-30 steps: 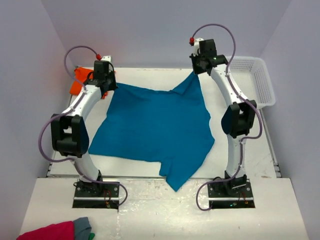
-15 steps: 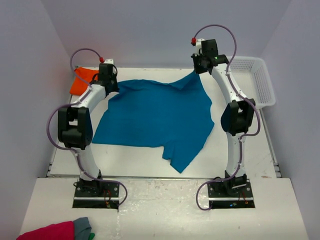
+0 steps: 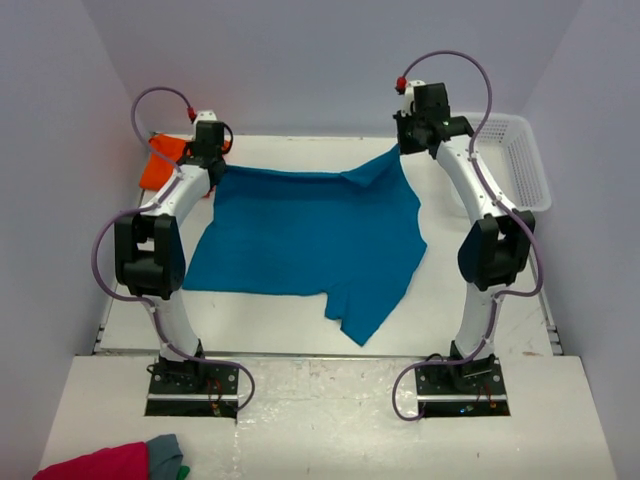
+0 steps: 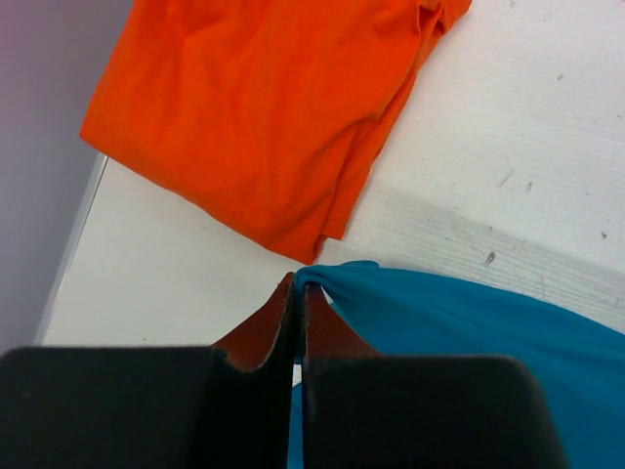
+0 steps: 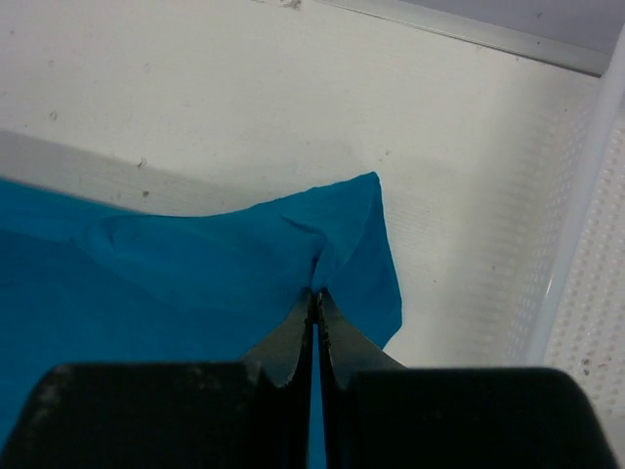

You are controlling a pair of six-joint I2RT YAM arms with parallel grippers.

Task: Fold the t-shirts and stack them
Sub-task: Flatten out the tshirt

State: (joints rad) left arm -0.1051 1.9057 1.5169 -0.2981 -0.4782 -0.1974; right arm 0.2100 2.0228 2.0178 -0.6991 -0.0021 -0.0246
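Note:
The teal-blue t-shirt (image 3: 310, 240) is stretched over the middle of the table, its far edge lifted between both arms. My left gripper (image 3: 212, 162) is shut on its far left corner (image 4: 337, 277), pinched at the fingertips. My right gripper (image 3: 405, 148) is shut on its far right corner (image 5: 342, 244). The orange t-shirt (image 3: 160, 160) lies crumpled at the far left edge, just beyond the left gripper, and fills the top of the left wrist view (image 4: 264, 107).
A white mesh basket (image 3: 515, 160) stands at the far right, its wall (image 5: 586, 244) close to the right gripper. A crimson-pink cloth (image 3: 95, 465) and a grey cloth (image 3: 165, 452) lie on the near ledge at the left.
Both grippers have pulled the teal shirt's far corners slightly farther apart, so its far edge is straighter. The shirt's near edge has slid away from the table's front.

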